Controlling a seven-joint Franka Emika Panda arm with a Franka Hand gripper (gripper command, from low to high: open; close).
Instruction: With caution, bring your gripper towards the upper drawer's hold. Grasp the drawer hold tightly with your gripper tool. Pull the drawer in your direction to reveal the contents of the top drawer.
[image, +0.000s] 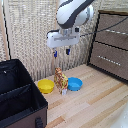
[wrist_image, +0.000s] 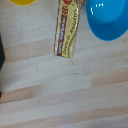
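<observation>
Brown upper drawer (image: 116, 26) shut; silvery drawer hold (image: 118, 31) horizontal.

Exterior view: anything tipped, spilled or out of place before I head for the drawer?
Nothing stands out. The snack box stands upright between the yellow bowl and blue bowl; both dresser drawers look shut, and the gripper hangs empty above the table.
</observation>
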